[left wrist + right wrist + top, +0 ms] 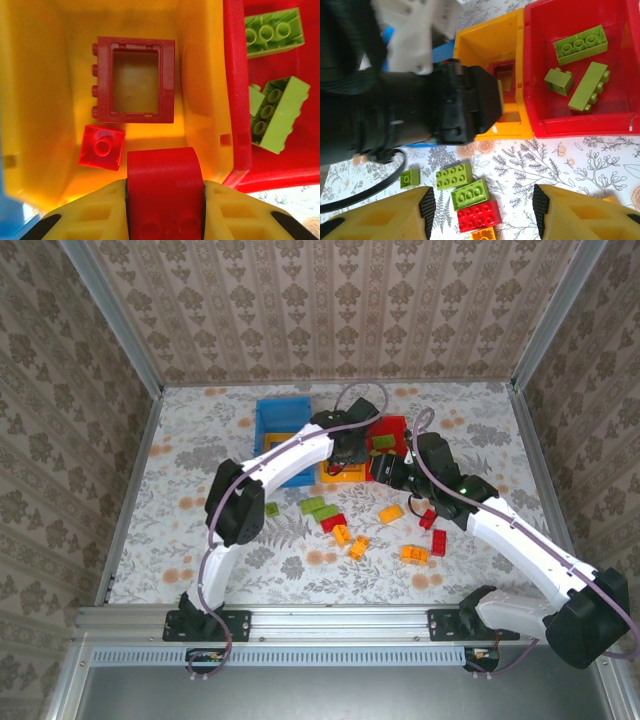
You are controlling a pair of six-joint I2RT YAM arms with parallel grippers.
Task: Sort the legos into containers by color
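Floral-printed counter [200, 540] inside papered walls carries the bins at the upper middle of the overhead view. In the left wrist view the left claw [165, 212] is clenched on a red curved brick [162, 172], which hangs over the near end of the yellow bin [40, 100]. A dark red frame [167, 80] and a small red brick [101, 146] lie on the bin floor, further up the frame. The release therefore looks to be straight down, with the brick's long axis along the fingers. The red bin [232, 75], just beside on the right, holds green bricks [274, 32]. The right claw [480, 215] stands released and empty over loose bricks [469, 194] on the counter, and is the nearer arm for those.
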